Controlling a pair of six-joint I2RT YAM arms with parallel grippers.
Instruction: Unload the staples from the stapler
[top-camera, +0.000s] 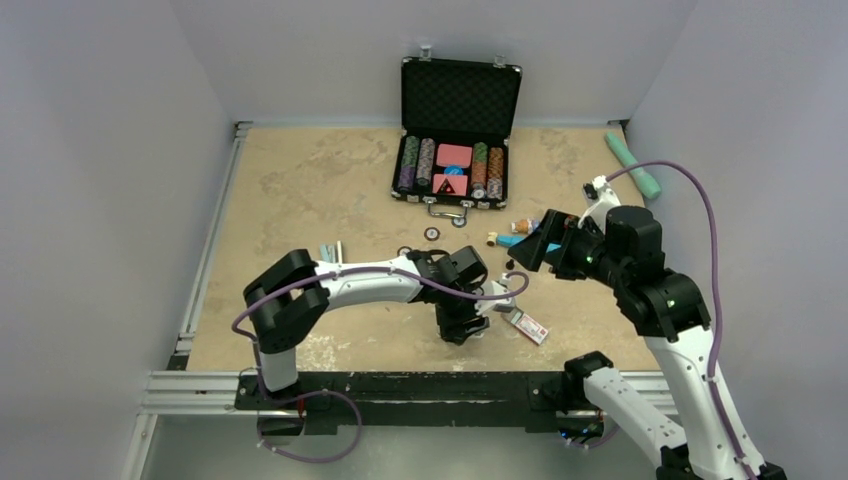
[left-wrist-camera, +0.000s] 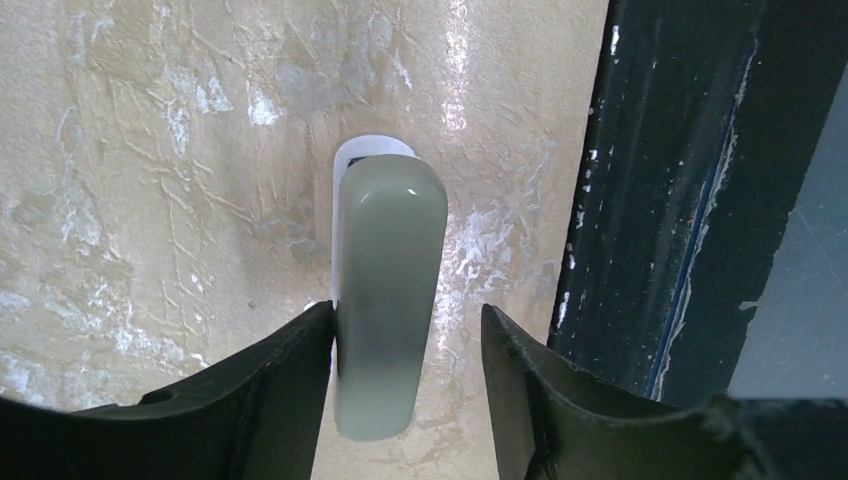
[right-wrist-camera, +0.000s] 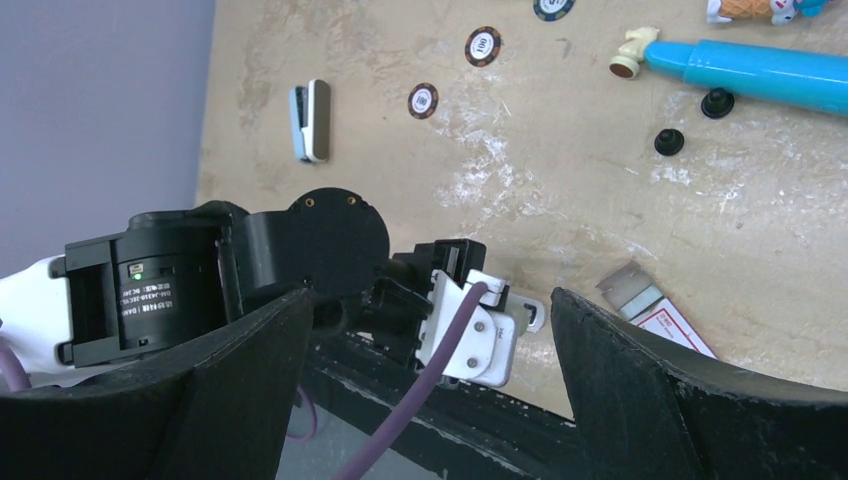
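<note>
A small grey stapler (left-wrist-camera: 388, 290) on a white base lies on the tan table near the front edge. My left gripper (left-wrist-camera: 405, 325) is open around it: the left finger (left-wrist-camera: 280, 390) touches its side and the right finger (left-wrist-camera: 540, 390) stands apart from it. In the top view the left gripper (top-camera: 465, 325) points down there and hides most of the stapler. My right gripper (top-camera: 530, 250) is wide open and empty, raised above the table, facing the left wrist; it also shows in the right wrist view (right-wrist-camera: 430, 300). A staple strip (right-wrist-camera: 630, 290) lies on a red-and-white staple box (top-camera: 528, 325).
A second small grey-and-white stapler-like object (right-wrist-camera: 310, 120) lies at the left (top-camera: 330, 252). An open black chip case (top-camera: 460, 130) stands at the back. Loose chips (top-camera: 432, 232), a blue-handled toy hammer, a teal cylinder (top-camera: 632, 165) and the black front rail (left-wrist-camera: 680, 200) are in view.
</note>
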